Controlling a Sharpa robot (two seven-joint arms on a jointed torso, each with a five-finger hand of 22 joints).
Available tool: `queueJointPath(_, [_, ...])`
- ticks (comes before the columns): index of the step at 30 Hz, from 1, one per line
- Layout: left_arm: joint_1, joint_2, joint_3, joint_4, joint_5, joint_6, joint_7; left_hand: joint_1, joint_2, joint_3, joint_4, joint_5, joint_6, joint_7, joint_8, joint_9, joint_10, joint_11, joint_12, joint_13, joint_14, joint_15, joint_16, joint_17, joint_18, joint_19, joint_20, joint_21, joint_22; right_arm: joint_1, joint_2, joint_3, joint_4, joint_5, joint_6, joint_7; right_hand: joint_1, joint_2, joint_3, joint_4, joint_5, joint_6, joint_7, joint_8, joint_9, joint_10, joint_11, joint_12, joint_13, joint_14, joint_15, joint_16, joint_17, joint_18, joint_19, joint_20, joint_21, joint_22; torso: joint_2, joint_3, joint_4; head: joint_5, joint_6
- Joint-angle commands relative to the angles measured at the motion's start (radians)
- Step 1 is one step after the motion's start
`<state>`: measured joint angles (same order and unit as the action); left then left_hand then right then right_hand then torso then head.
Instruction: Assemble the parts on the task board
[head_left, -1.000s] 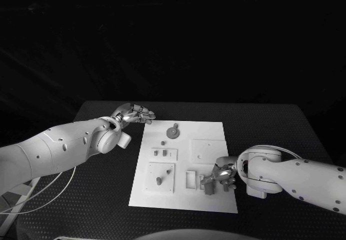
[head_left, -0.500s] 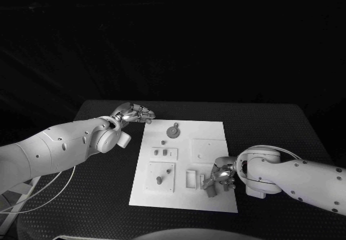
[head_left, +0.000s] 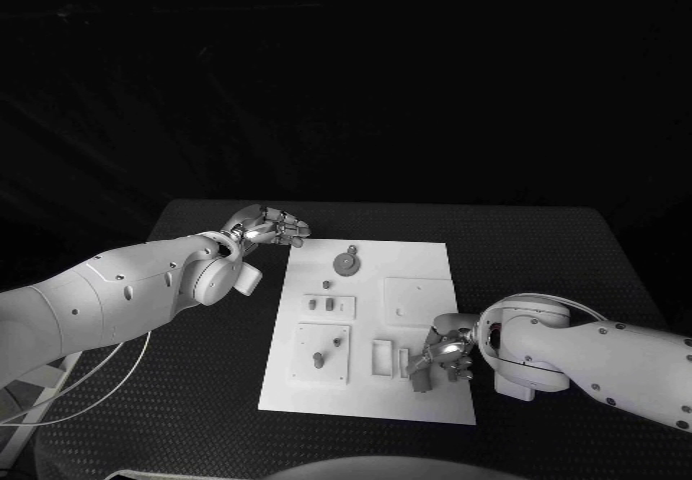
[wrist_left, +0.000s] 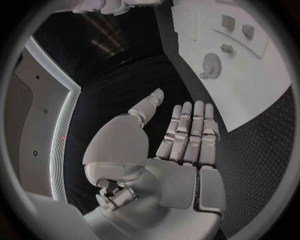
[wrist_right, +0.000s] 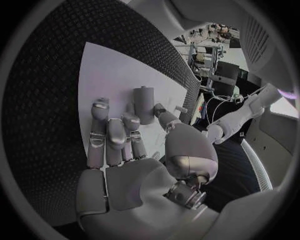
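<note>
Head view. The task board (head_left: 369, 330), a flat white rectangular plate, lies in the middle of the frame with its long axis running from the far edge of the bench (head_left: 562, 260) toward the camera. The bench surface is black with a fine woven texture; the room behind it is dark. Near the board's upper end sits a round gear-shaped part (head_left: 346, 263) with a small peg just above it. In the left middle of the board two small blocks (head_left: 326, 304) stand on a raised rectangle. At lower left a raised square carries a short peg (head_left: 319, 361). An open rectangular frame (head_left: 382, 359) sits at lower centre. The left robot hand (head_left: 268, 226) hovers at the board's upper left corner, off the plate, fingers slightly apart and holding nothing. The right robot hand (head_left: 441, 352) rests at the board's lower right, fingers round a short grey cylinder (head_left: 420, 374).

Left wrist view. The left robot hand (wrist_left: 175, 145) is flat, fingers straight and side by side, thumb apart, empty. The gear-shaped part (wrist_left: 209, 65) lies on the white board (wrist_left: 250, 95) at upper right.

Right wrist view. The right robot hand (wrist_right: 134, 145) lies over the board (wrist_right: 106, 75). The cylinder (wrist_right: 144, 104), smooth and grey, stands between fingertips and thumb; whether they clamp it I cannot tell.
</note>
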<state>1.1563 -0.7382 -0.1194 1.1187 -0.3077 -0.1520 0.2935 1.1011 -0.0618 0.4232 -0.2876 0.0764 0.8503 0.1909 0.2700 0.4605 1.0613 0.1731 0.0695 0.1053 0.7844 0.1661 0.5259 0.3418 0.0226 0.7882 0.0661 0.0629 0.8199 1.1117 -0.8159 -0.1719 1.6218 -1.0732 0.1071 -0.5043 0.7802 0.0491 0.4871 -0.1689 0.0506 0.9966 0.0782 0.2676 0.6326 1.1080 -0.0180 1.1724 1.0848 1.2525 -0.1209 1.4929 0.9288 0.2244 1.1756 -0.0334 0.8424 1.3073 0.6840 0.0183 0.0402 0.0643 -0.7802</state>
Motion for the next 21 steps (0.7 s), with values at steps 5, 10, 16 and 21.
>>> queueJointPath(5, [0.001,0.002,0.001,0.003,0.006,0.021,0.005,-0.01,0.001,-0.005,0.0,-0.001,-0.005,-0.001,0.007,-0.002,-0.004,0.0,0.0,-0.002,-0.001,0.005,-0.006,0.002,0.011,-0.001,0.005,0.006,-0.001,0.033,-0.002,0.039,0.013,0.146,-0.064,0.006,-0.051,-0.015,0.108,-0.067,0.002,0.027,0.012,0.002,0.004,0.011,-0.002,0.001,-0.008,0.005,-0.004,0.0,-0.009,0.037,0.003,-0.003,0.003,0.018,0.0,-0.0006,0.0006,-0.001,0.002])
queueJointPath(10, [0.001,0.003,0.001,0.003,0.006,0.023,0.003,-0.01,0.001,-0.005,0.0,-0.001,-0.005,-0.001,0.007,-0.002,-0.005,0.0,0.0,-0.002,-0.001,0.005,-0.006,0.002,0.01,-0.001,0.005,0.006,-0.001,0.048,0.028,0.04,-0.009,0.199,-0.067,0.0,-0.067,-0.024,0.113,-0.059,0.002,0.03,0.012,0.0,0.002,0.012,-0.003,0.001,-0.01,0.006,-0.005,0.0,-0.008,0.037,0.004,-0.004,0.003,0.018,0.0,-0.0012,0.0006,-0.002,0.003])
queueJointPath(16, [0.001,0.003,0.001,0.003,0.006,0.023,0.003,-0.012,0.0,-0.005,0.001,-0.001,-0.005,-0.001,0.007,-0.002,-0.005,0.0,0.0,-0.002,-0.002,0.005,-0.007,0.002,0.01,-0.002,0.005,0.006,-0.002,0.048,0.069,0.039,-0.047,0.203,-0.049,-0.01,-0.076,-0.027,0.115,-0.055,0.002,0.031,0.011,-0.002,0.001,0.012,-0.003,0.001,-0.011,0.006,-0.005,0.0,-0.009,0.037,0.003,-0.004,0.003,0.018,0.001,-0.001,0.0012,-0.003,0.001])
queueJointPath(21, [0.001,0.004,0.001,0.005,0.006,0.023,0.003,-0.014,0.0,-0.006,0.001,-0.002,-0.005,-0.001,0.007,-0.002,-0.005,0.001,0.0,-0.002,-0.002,0.006,-0.008,0.003,0.01,-0.002,0.005,0.006,-0.002,0.047,0.091,0.028,-0.072,0.218,-0.027,-0.015,-0.083,-0.029,0.117,-0.052,0.002,0.031,0.012,-0.004,0.0,0.012,-0.003,0.001,-0.011,0.004,-0.005,-0.001,-0.012,0.037,0.002,-0.004,0.002,0.018,0.001,-0.0012,0.0013,-0.001,0.001])
